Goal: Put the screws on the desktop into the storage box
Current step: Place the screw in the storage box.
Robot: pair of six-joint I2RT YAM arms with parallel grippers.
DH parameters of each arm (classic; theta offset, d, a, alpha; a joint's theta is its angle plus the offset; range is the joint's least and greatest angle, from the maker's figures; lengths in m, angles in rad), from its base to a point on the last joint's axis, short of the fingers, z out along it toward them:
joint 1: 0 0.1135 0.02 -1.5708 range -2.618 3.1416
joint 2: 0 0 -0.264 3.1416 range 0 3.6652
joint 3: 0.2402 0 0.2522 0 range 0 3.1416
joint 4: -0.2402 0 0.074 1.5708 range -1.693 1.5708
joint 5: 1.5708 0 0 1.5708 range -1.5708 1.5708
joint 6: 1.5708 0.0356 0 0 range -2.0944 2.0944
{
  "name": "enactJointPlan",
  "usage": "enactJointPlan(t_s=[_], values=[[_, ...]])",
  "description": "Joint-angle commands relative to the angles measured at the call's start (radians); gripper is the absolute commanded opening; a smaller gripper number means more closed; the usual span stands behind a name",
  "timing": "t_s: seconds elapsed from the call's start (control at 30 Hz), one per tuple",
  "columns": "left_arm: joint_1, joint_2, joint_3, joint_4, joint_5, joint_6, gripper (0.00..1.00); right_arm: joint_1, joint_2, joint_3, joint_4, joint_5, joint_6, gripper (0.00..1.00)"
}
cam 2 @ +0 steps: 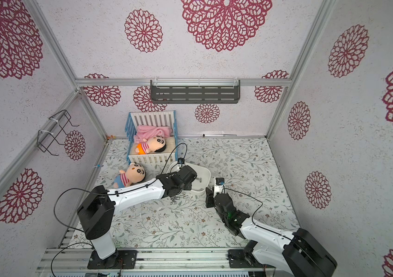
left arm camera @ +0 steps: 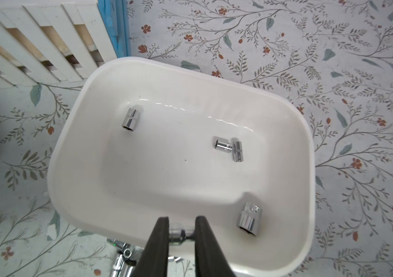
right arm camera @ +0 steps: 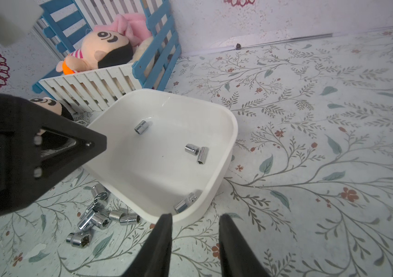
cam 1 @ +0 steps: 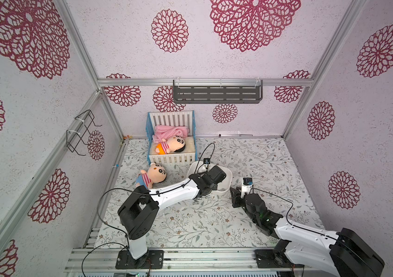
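Gripping: the left gripper (left arm camera: 182, 219) is clamped on one screw (left arm camera: 178, 233), a silver piece pinched crosswise between its black fingers (left arm camera: 157, 244).
Left gripper place: above the rim of the storage box (left arm camera: 296, 134), on the side that faces the heap of loose screws.
Right gripper: the right gripper (right arm camera: 195, 217) has its jaws apart with nothing between them. It hangs over the bare desktop (cam 1: 262, 167), just beside the box's near right corner.
Storage box: stands flat on the desktop about midway between the left and right edges and somewhat nearer the far edge, close in front of the crib (cam 1: 171, 158).
Screws in the box: four lie on its floor. One (left arm camera: 130, 119) lies alone near a corner, two (left arm camera: 223, 144) touch each other toward the middle, and one (left arm camera: 249, 218) lies against the wall nearest the right gripper.
Loose screws: several (right arm camera: 99, 219) lie heaped on the desktop just beside the box, on its side toward the near edge. Both top views show them partly under the left arm.
Crib: white slats with blue ends, at the far edge left of centre, with a doll (cam 1: 171, 146) and a pink blanket (cam 1: 169, 130) inside.
Second doll: another doll (cam 1: 152, 176) lies on the desktop left of the box, near the left edge.
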Motion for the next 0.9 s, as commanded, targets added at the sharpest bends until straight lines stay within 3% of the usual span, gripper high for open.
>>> enactJointPlan(t_s=[0.0, 0.13, 0.23, 0.37, 0.57, 0.73, 0.87], values=[[0.036, 0.024, 0.042, -0.007, 0.014, 0.045, 0.16, 0.001, 0.001, 0.011, 0.033, 0.025, 0.001, 0.4], [0.052, 0.021, 0.049, -0.005, 0.019, 0.071, 0.23, 0.001, -0.01, 0.01, 0.029, 0.03, -0.005, 0.46], [0.052, -0.003, 0.044, -0.006, 0.013, 0.082, 0.44, 0.001, -0.015, 0.006, 0.033, 0.011, -0.016, 0.5], [0.052, -0.058, 0.009, -0.006, 0.01, 0.09, 0.61, 0.001, -0.015, 0.006, 0.033, 0.006, -0.021, 0.55], [0.011, -0.2, -0.118, -0.007, -0.013, 0.098, 0.62, 0.0, -0.023, 0.005, 0.035, 0.009, -0.022, 0.55], [-0.103, -0.301, -0.268, -0.05, -0.09, 0.062, 0.67, 0.001, -0.017, 0.006, 0.035, 0.009, -0.021, 0.55], [-0.169, -0.337, -0.364, -0.058, -0.081, -0.004, 0.71, 0.001, -0.015, 0.008, 0.034, 0.008, -0.021, 0.55]])
